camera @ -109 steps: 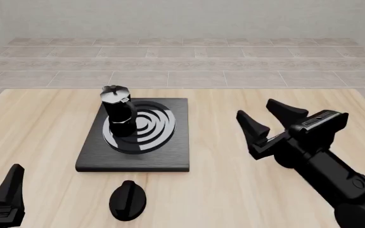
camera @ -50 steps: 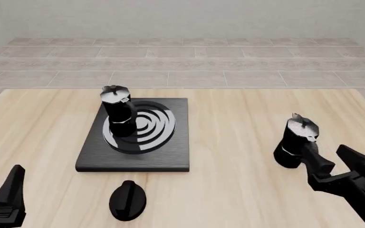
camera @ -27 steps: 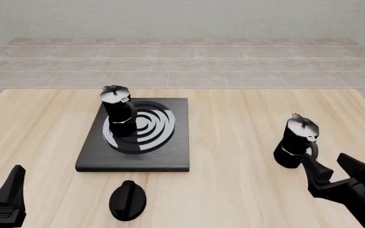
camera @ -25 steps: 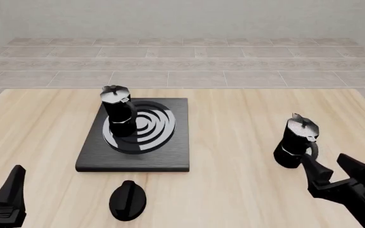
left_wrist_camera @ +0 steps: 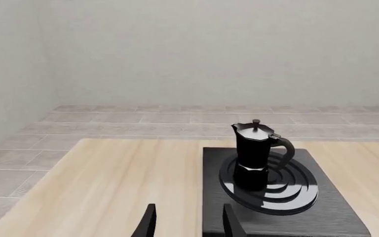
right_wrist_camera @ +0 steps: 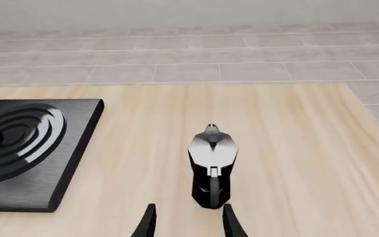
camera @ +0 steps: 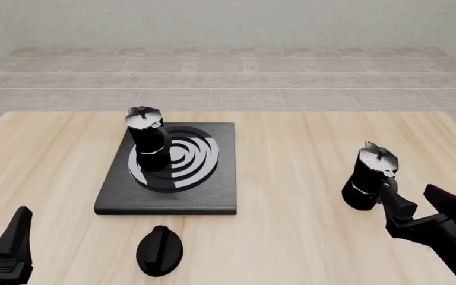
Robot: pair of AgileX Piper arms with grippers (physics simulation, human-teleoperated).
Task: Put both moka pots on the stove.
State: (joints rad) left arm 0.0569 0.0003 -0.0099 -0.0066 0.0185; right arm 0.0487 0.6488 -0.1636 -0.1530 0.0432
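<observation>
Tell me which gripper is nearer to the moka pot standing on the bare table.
Right. The right gripper sits open just in front of that moka pot, on its handle side. The left gripper is low at the table's near left corner, far across from it, beyond the stove.

A light wooden table (camera: 291, 249) fills the lower part of the front view, its grain running in pale streaks across the top. On it, near the front edge and left of the middle, lies a black oval knob (camera: 159, 250) — flat on the wood, with a raised ridge along its top. The knob rests on bare wood, touching nothing else.

Beyond the far edge of the table runs a tiled floor (camera: 236, 77) of pale grey-beige rectangular tiles with thin joints, in rows that recede to a plain light grey wall (camera: 236, 21). The same floor and wall show in both wrist views — the wall (left_wrist_camera: 209, 49) takes up nearly half of the left wrist view.
</observation>
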